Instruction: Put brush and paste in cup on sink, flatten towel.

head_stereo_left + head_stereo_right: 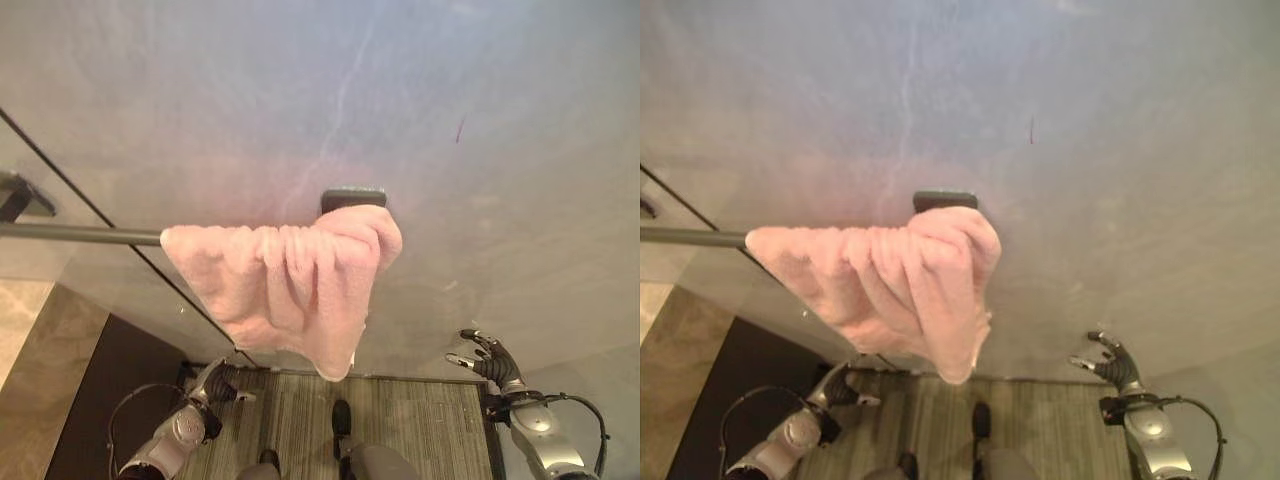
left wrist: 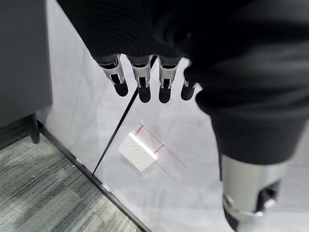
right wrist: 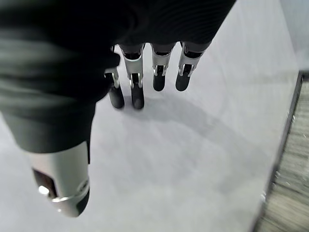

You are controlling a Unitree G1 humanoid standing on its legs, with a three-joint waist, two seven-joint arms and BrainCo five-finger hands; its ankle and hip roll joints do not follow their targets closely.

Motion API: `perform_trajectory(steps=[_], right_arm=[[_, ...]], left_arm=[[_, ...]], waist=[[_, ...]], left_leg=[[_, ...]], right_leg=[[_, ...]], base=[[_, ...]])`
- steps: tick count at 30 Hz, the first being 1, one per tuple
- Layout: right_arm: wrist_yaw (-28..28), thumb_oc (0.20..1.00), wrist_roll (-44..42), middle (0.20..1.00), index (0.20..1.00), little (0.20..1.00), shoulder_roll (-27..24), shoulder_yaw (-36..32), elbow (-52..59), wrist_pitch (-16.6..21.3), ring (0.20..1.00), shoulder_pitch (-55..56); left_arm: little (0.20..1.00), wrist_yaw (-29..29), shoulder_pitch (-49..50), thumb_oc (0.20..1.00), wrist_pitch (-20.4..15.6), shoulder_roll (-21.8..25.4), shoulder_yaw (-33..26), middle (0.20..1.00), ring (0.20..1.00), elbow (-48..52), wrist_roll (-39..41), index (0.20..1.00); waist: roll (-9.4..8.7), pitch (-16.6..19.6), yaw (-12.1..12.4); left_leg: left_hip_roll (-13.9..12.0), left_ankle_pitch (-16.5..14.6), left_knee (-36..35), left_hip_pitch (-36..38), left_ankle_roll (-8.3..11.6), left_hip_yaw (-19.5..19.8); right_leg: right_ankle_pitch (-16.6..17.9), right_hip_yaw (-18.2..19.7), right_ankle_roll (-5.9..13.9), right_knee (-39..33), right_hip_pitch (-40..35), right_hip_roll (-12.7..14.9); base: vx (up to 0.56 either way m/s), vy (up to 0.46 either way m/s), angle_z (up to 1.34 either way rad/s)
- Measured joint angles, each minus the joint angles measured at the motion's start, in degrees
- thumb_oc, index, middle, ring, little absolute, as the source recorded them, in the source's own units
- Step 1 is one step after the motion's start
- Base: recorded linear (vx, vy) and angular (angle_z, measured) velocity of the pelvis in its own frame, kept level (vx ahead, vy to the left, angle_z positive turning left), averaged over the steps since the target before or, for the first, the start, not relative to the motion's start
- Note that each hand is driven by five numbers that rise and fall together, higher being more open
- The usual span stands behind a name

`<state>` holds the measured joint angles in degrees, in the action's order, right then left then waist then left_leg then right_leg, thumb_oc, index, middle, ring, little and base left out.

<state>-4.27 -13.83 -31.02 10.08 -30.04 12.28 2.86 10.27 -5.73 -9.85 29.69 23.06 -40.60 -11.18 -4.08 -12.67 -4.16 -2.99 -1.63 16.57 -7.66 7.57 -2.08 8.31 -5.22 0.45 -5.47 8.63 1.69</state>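
Bunched in folds at mid-frame: pink towel (image 1: pixel 285 285), draped over a grey rail (image 1: pixel 80 234) whose right end hides beneath it. Low at lower left, left hand (image 1: pixel 222 381), fingers relaxed, holding nothing. At lower right, right hand (image 1: pixel 487 358), fingers spread, empty, near the wall (image 1: pixel 480 120).

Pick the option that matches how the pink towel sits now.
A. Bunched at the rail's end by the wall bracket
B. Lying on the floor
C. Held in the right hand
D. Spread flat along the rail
A: the pink towel hangs gathered in folds at the end of the rail, just below the dark bracket, and neither hand touches it.
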Motion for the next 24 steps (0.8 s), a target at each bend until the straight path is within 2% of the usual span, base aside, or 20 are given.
perform_trajectory(steps=[1, 2, 3, 5, 6, 7, 8, 9, 10, 11, 13, 15, 16, 18, 19, 21, 24], right_arm=[[0.2, 1.000, 0.0, 1.000, 1.000, 1.000, -0.1, 0.5, -0.3, 0.0, 1.000, -0.7], [0.4, 1.000, 0.0, 1.000, 1.000, 1.000, -1.3, -0.1, 0.0, 0.5, 1.000, -0.8], [0.1, 1.000, 0.0, 1.000, 1.000, 1.000, 0.3, -1.7, -1.7, -0.3, 1.000, -1.1], [0.4, 1.000, 0.0, 1.000, 1.000, 1.000, 1.6, -1.4, -0.1, -0.4, 1.000, -1.5], [0.4, 1.000, 0.0, 1.000, 1.000, 1.000, 1.8, -1.6, -0.1, 0.1, 1.000, -2.2], [0.4, 1.000, -0.3, 1.000, 1.000, 1.000, 2.0, -2.8, -0.2, 0.1, 1.000, -3.5], [0.4, 1.000, -1.3, 1.000, 1.000, 1.000, 1.9, -2.9, -0.1, 0.1, 1.000, -3.9], [0.4, 1.000, -1.4, 1.000, 1.000, 1.000, 1.3, -2.9, 1.1, 0.1, 1.000, -3.0], [0.5, 1.000, -1.4, 1.000, 1.000, 1.000, -0.2, -3.0, 2.1, 0.2, 1.000, -1.9], [0.6, 1.000, -1.6, 1.000, 1.000, 1.000, -0.1, -3.1, 1.9, 0.1, 1.000, -1.8], [0.8, 1.000, -2.3, 1.000, 1.000, 1.000, 0.7, -1.6, 2.5, 0.0, 1.000, -1.9], [0.8, 1.000, -2.3, 1.000, 1.000, 1.000, 1.3, -0.7, 2.6, 0.0, 1.000, -2.0], [0.8, 1.000, -2.3, 1.000, 1.000, 1.000, 1.6, 0.0, 2.8, -0.2, 1.000, -2.3], [0.9, 1.000, -2.3, 1.000, 1.000, 1.000, 1.9, 0.4, 3.1, -0.2, 1.000, -3.4], [0.9, 1.000, -2.8, 1.000, 1.000, 1.000, 1.9, 1.5, 3.0, -1.2, 1.000, -5.8], [2.1, 1.000, -4.6, 1.000, 1.000, 1.000, 1.8, 2.5, 3.0, -1.4, 1.000, -7.8], [4.6, 1.000, -10.5, 1.000, 1.000, 1.000, 0.7, 3.7, 2.9, -1.6, 1.000, -7.9]], left_arm=[[1.000, 0.0, 0.0, 1.000, 0.0, -0.3, -0.3, 1.000, 1.000, -0.1, 0.0, 1.000], [1.000, 0.0, 0.0, 1.000, 0.0, -1.2, -0.1, 1.000, 1.000, 1.2, 0.1, 1.000], [1.000, 0.3, -2.3, 1.000, -0.8, -0.6, -0.1, 1.000, 1.000, 1.7, 0.1, 1.000], [1.000, 0.4, -2.3, 1.000, -1.0, 1.3, -0.3, 1.000, 1.000, 2.9, 0.2, 1.000], [1.000, 0.4, -1.9, 1.000, -0.9, 1.9, -0.3, 1.000, 1.000, 3.0, 0.3, 1.000], [1.000, 0.3, -2.3, 1.000, -0.7, 1.8, -0.2, 1.000, 1.000, 2.9, 0.6, 1.000], [1.000, 0.3, -2.4, 1.000, -0.7, 1.5, -0.1, 1.000, 1.000, 3.1, 0.6, 1.000], [1.000, 0.2, -2.1, 1.000, -0.9, 1.5, -0.1, 1.000, 1.000, 3.9, 0.6, 1.000], [1.000, 0.2, -2.3, 1.000, -1.1, 1.2, -0.1, 1.000, 1.000, 5.0, 0.6, 1.000], [1.000, 0.2, -2.7, 1.000, -1.2, 1.4, -0.2, 1.000, 1.000, 5.7, 1.0, 1.000], [1.000, 0.2, -2.5, 1.000, -1.1, 2.2, -0.5, 1.000, 1.000, 6.2, 1.6, 1.000], [1.000, 0.1, -1.6, 1.000, -1.1, 2.3, -0.6, 1.000, 1.000, 6.3, 1.7, 1.000], [1.000, 0.1, -0.9, 1.000, -1.1, 2.6, -0.6, 1.000, 1.000, 6.3, 1.8, 1.000], [1.000, 0.0, -0.3, 1.000, -1.1, 2.7, -0.9, 1.000, 1.000, 7.3, 1.9, 1.000], [1.000, 0.0, -0.3, 1.000, -1.1, 2.6, -3.0, 1.000, 1.000, 8.6, 4.4, 1.000], [1.000, -0.5, 0.3, 1.000, -0.9, 3.9, -5.6, 1.000, 1.000, 12.6, 5.9, 1.000], [1.000, -2.2, 0.2, 1.000, -1.6, 7.8, -4.2, 1.000, 1.000, 19.5, 10.3, 1.000]], waist=[[1.00, 0.0, 0.0], [5.91, 0.5, -0.5], [4.75, -1.2, -2.4], [1.93, -0.7, -1.3], [1.48, -0.5, -1.3], [2.02, -0.4, -2.1], [2.79, 0.1, -2.9], [3.53, 0.8, -3.2], [5.39, 1.9, -3.3], [5.97, 2.5, -3.7], [4.16, 3.5, -2.3], [3.40, 4.1, -2.3], [2.26, 4.9, -2.3], [1.58, 5.8, -1.7], [0.62, 6.4, -1.2], [-0.95, 7.7, -0.4], [-1.93, 8.9, 0.4]], left_leg=[[-1.1, 1.1, -1.9, -0.3, -1.80, -0.1], [-8.2, -2.4, -7.8, 0.4, -6.61, -2.1], [-11.3, 0.2, -13.5, 1.9, -0.01, -3.2], [-10.0, 1.9, -17.1, 4.1, 0.21, -0.9], [-9.4, 2.0, -16.8, 4.7, 0.34, -0.1], [-9.0, 2.0, -18.2, 7.1, 0.36, -2.2], [-8.5, 2.0, -20.8, 9.9, 0.26, -3.1], [-7.5, 2.5, -21.9, 12.3, -0.60, -3.1], [-7.4, 1.5, -21.9, 13.8, -1.49, -4.0], [-7.8, -0.9, -21.8, 13.6, 0.22, -4.8], [-5.2, -0.7, -21.8, 13.8, -1.34, -7.5], [-3.7, -1.4, -21.8, 14.6, -2.55, -8.7], [-2.3, -1.9, -21.4, 14.9, -3.51, -9.5], [-0.9, -2.3, -21.3, 15.7, -4.13, -10.4], [0.3, -2.5, -21.6, 16.9, -4.50, -10.2], [0.7, -2.7, -21.7, 17.5, -4.79, -10.9], [0.4, -2.6, -21.7, 17.0, -4.64, -10.8]], right_leg=[[-0.6, -0.1, 1.38, 1.0, 0.2, -0.5], [-3.2, -0.5, -4.10, 12.4, 4.0, -3.9], [-10.9, -0.1, -2.15, 18.7, 5.6, -3.0], [-9.9, 3.4, -0.23, 17.4, 6.7, -2.0], [-9.8, 4.5, -0.09, 15.4, 6.6, -1.7], [-8.2, 5.0, 2.36, 10.2, 4.4, -1.1], [-7.7, 4.4, 2.79, 7.7, 2.6, -0.7], [-4.7, 4.8, 2.84, 6.0, 1.5, -0.6], [-1.4, 4.6, 2.61, 4.5, 1.2, -1.3], [-0.6, 4.7, 2.76, 3.5, 1.2, -1.5], [-0.2, 7.5, 3.36, 2.2, 1.4, 0.8], [-0.9, 7.6, 4.09, 2.3, 1.2, 2.4], [0.5, 8.4, 4.52, 2.4, 1.3, 3.3], [1.3, 9.6, 6.33, 0.6, 0.1, 4.7], [4.3, 10.6, 6.40, 0.6, -0.4, 5.2], [3.8, 11.0, 7.14, 0.3, -0.6, 5.8], [2.6, 10.6, 7.95, 0.1, -0.5, 6.0]], base=[[0.08, 0.179, -0.02], [0.11, 0.230, 0.61], [0.08, 0.158, 0.62], [0.08, 0.141, -0.06], [0.12, 0.264, -0.56], [0.10, 0.210, -0.36], [0.08, 0.191, -0.20], [0.05, 0.108, -0.08], [0.08, 0.209, -0.02], [0.05, 0.152, -0.18], [0.03, 0.146, -0.43], [0.02, 0.130, -0.32], [0.00, 0.074, -0.32], [0.02, 0.133, -0.29], [0.03, 0.125, -0.25], [0.01, 0.059, -0.15], [-0.01, -0.008, 0.11]])
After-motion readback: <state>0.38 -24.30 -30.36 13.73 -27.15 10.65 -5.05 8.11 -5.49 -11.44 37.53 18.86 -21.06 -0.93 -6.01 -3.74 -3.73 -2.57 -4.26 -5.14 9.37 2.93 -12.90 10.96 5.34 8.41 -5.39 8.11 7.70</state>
